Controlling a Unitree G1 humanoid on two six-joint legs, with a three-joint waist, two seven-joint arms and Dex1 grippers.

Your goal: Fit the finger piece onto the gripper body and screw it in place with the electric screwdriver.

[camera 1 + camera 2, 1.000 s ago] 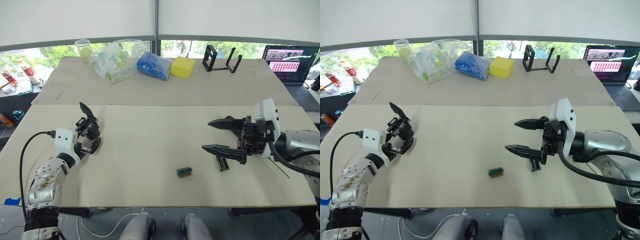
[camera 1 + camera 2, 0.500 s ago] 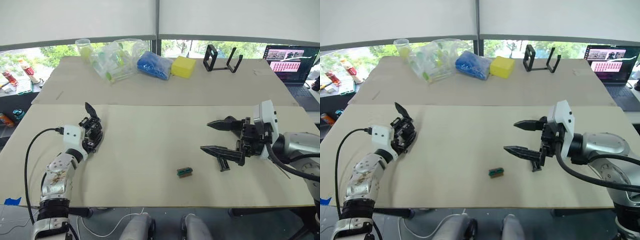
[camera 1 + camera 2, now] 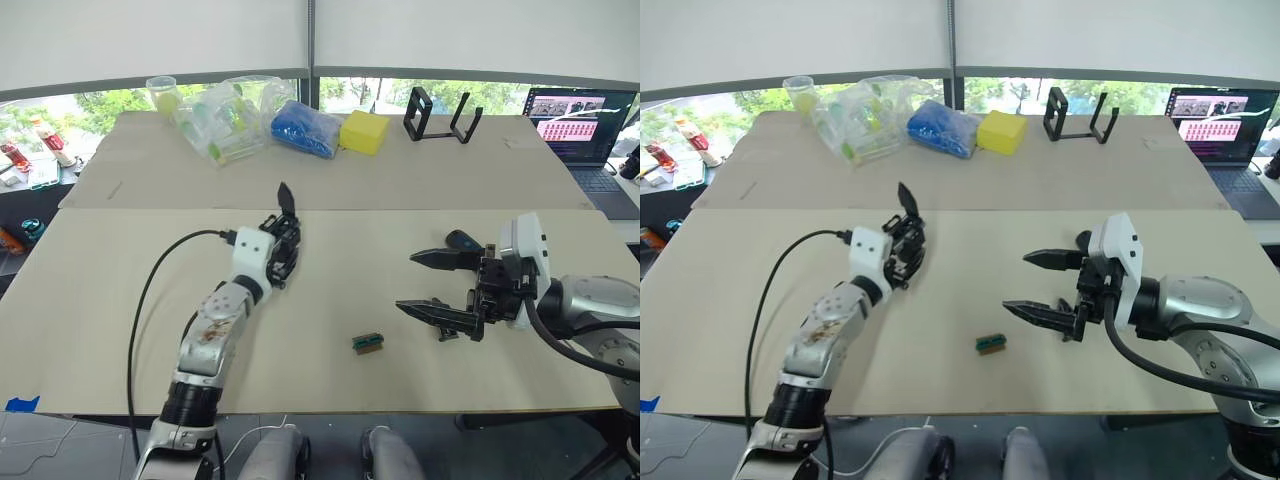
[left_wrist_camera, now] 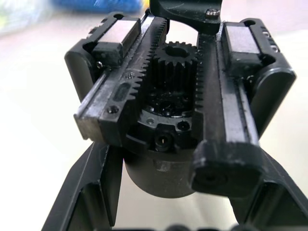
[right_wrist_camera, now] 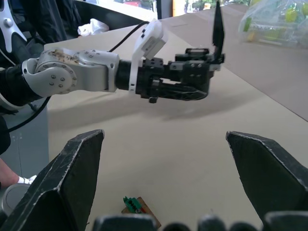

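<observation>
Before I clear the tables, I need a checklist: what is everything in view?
gripper body: one, black, held over near table
finger piece: one, black, near table, below right gripper
small block: one, green-brown, near table front
yellow block: one, far table
blue bag: one, far table
clear bag: one, far table left
cup: one, clear, far left
stand: one, black, far table
laptop: one, far right
left gripper: gripping the body
right gripper: open

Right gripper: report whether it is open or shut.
Open. The right gripper has its two black fingers spread wide apart with nothing between them, hovering near the finger piece.
</observation>
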